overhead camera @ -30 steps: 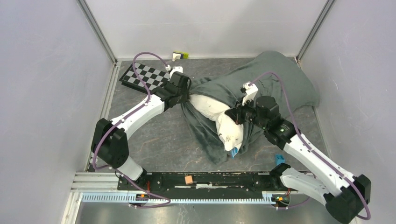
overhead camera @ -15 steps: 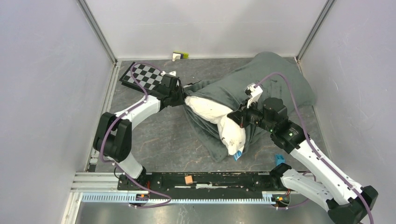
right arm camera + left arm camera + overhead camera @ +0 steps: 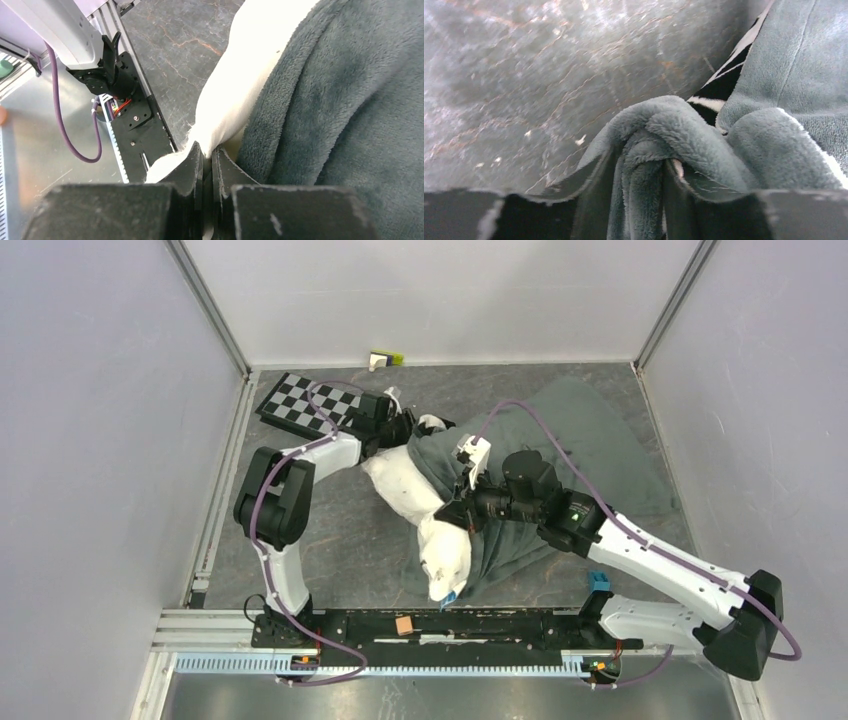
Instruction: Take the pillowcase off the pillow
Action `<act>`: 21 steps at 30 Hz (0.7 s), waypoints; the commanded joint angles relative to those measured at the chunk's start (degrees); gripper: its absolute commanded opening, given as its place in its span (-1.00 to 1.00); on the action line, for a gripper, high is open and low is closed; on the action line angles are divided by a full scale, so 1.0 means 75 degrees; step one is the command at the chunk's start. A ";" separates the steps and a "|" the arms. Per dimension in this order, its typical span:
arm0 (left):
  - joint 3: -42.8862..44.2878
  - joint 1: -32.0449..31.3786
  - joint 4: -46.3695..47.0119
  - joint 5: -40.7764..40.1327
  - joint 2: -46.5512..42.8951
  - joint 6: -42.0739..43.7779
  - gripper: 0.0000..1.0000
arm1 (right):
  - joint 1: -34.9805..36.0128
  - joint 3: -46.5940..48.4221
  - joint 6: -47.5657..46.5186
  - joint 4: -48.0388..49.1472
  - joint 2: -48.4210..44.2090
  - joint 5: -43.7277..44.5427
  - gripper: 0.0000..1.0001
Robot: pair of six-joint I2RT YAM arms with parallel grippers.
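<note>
Top external view: left claw point(image 3: 402, 426) clamps a bunched fold of the soft grey-lined, zebra-striped pillowcase point(image 3: 600, 450), far and left of centre. The right claw point(image 3: 455, 515), pinched shut, holds the plump white stuffed pillow point(image 3: 405, 490) on the middle of the desk point(image 3: 330, 540). Best to drag the pillow nearward steadily while the left anchors, so the fabric peels off.

The left arm point(image 3: 322, 452) and right arm point(image 3: 655, 565) each consist of white link shells joined by black cylindrical joint housings. A purple cable point(image 3: 85, 160) runs externally along each arm. The right gripper point(image 3: 207, 150) has two flat black fingers and a white wrist-camera mount point(image 3: 473, 452).
</note>
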 commanded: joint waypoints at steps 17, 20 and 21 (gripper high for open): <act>-0.0256 0.2254 -0.1146 -0.0641 -0.2445 -0.0199 1.00 | -0.0009 0.0101 -0.1064 -0.0299 -0.0750 0.4010 0.93; -0.0553 0.2325 -0.1821 -0.1748 -0.3327 -0.0146 1.00 | -0.0009 -0.0001 -0.1023 -0.0256 -0.0759 0.4295 0.96; -0.0596 0.2371 -0.2236 -0.2195 -0.3668 -0.0235 1.00 | -0.0009 -0.0077 -0.0996 -0.0210 -0.0802 0.4386 0.96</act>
